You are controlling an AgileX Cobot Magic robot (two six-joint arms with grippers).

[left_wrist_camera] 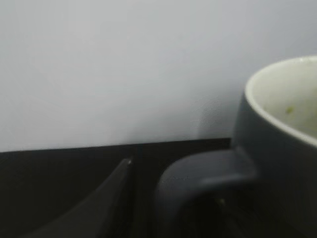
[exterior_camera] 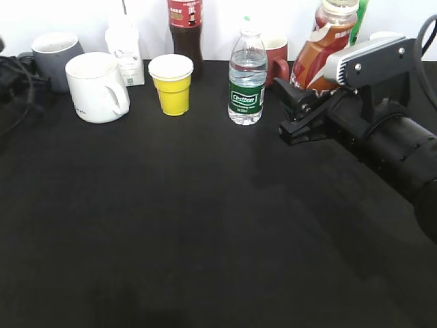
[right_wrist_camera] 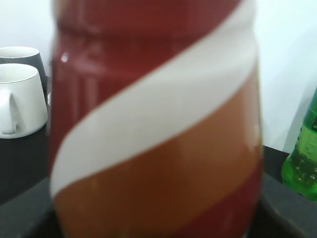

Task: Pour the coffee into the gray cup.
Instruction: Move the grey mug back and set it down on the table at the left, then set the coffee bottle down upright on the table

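The coffee bottle (exterior_camera: 321, 48), brown and red with a white swirl, leans to the right in my right gripper (exterior_camera: 300, 102), which is shut on its lower body. The bottle (right_wrist_camera: 153, 124) fills the right wrist view, between the jaws of the right gripper (right_wrist_camera: 156, 220). The gray cup (exterior_camera: 54, 58) stands at the back left of the table. In the left wrist view its handle (left_wrist_camera: 198, 183) and pale inside are very close. My left gripper (left_wrist_camera: 173, 198) is open around the handle; one finger shows left of it with a gap, the other is mostly hidden.
Along the back stand a white mug (exterior_camera: 97, 87), a white carton (exterior_camera: 125, 51), a cola bottle (exterior_camera: 185, 27), a yellow cup (exterior_camera: 171, 84), a water bottle (exterior_camera: 246, 78), a red mug (exterior_camera: 276, 58) and a green bottle (right_wrist_camera: 302, 153). The tabletop (exterior_camera: 171, 225) is black cloth.
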